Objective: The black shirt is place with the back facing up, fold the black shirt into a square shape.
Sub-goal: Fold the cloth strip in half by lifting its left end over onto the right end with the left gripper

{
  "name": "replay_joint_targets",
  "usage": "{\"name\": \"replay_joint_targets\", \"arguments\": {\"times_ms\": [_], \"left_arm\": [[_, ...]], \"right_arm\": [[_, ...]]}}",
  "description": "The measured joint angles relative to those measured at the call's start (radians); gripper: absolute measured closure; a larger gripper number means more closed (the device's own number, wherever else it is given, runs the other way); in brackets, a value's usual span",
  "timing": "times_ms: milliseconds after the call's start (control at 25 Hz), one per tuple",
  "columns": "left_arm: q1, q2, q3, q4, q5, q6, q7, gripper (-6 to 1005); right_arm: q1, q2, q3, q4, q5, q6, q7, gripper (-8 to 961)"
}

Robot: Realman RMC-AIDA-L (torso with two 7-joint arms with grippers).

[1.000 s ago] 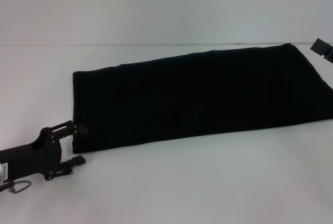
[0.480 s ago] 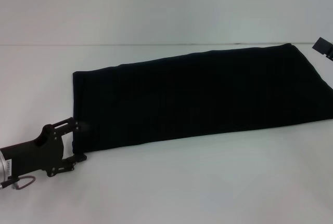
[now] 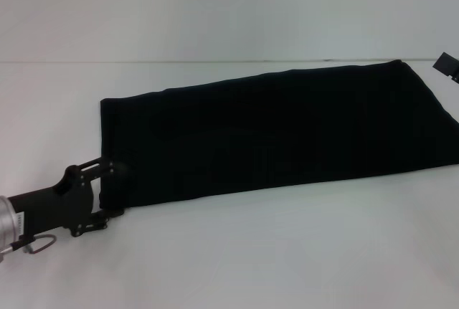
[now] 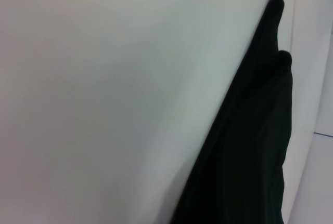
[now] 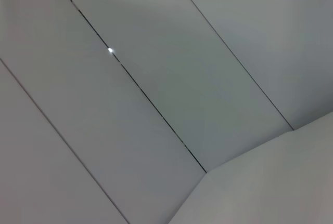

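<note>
You are looking down on a plain white table (image 3: 237, 252) with a pale wall (image 3: 215, 8) rising behind its far edge. At the near left, the left gripper (image 3: 113, 191) reaches in from the left edge, its two fingers spread apart and straddling the near-left corner of the black shirt (image 3: 280, 133): one fingertip rests at the shirt's left edge, the other sits just off its near edge. It has hold of nothing you can confirm; the fingers bracket the corner but are not closed on it.

The shirt lies flat as a long, narrow band, already folded lengthwise. Its long axis runs left to right, angled so that the right end sits farther away than the left end. Its right end reaches the right edge of the head view. No lettering shows on the upward face.

In the left wrist view, the shirt (image 4: 250, 146) appears as a dark strip on the table.

At the far right, only a sliver of the right gripper (image 3: 447, 65) shows, apart from the shirt's far-right corner; you cannot tell its opening.
</note>
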Motion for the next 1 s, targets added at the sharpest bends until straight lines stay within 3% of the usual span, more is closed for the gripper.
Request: {"name": "replay_joint_targets", "arguments": {"times_ms": [640, 1000], "left_arm": [[-0.089, -0.028, 0.003, -0.022, 0.008, -0.071, 0.011, 189], [-0.098, -0.027, 0.004, -0.022, 0.007, -0.092, 0.011, 191]], "right_arm": [[-0.002, -0.001, 0.005, 0.000, 0.000, -0.002, 0.000, 12], [-0.003, -0.002, 0.013, 0.000, 0.000, -0.008, -0.001, 11]]}}
